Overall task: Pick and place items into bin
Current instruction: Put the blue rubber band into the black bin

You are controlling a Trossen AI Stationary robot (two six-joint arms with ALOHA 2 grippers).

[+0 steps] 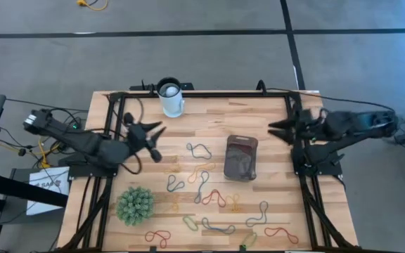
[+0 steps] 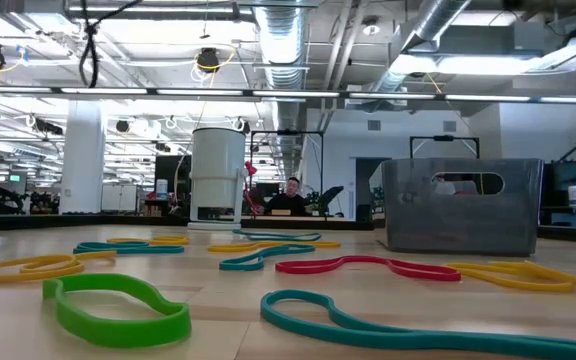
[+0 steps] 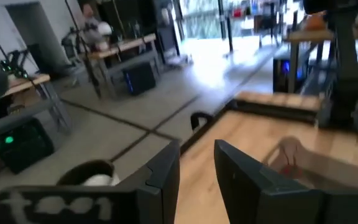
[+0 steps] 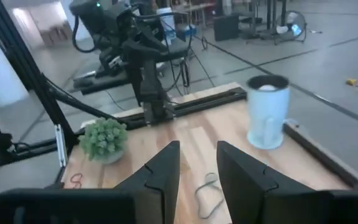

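Loops (image 1: pixel 204 184) scattered mid-table, bin (image 1: pixel 241 157) just beside them. Left hand (image 1: pixel 153 138) nearest (fingers parted, empty); right hand (image 1: pixel 281 130) moving high at right side, also released. Pinch one loop low, avoid neighbours.

Counts, high view: 2 hands, left hand (image 1: pixel 153 138) and right hand (image 1: pixel 278 131). 1 clear bin (image 1: pixel 241 157), nearer the right hand. 1 white cup (image 1: pixel 171 97) and 1 green spiky ball (image 1: pixel 135 205), both on the left hand's side. Roughly 15 loops (image 1: pixel 199 150) on the worktop (image 1: pixel 216 109); overlaps block an exact count.
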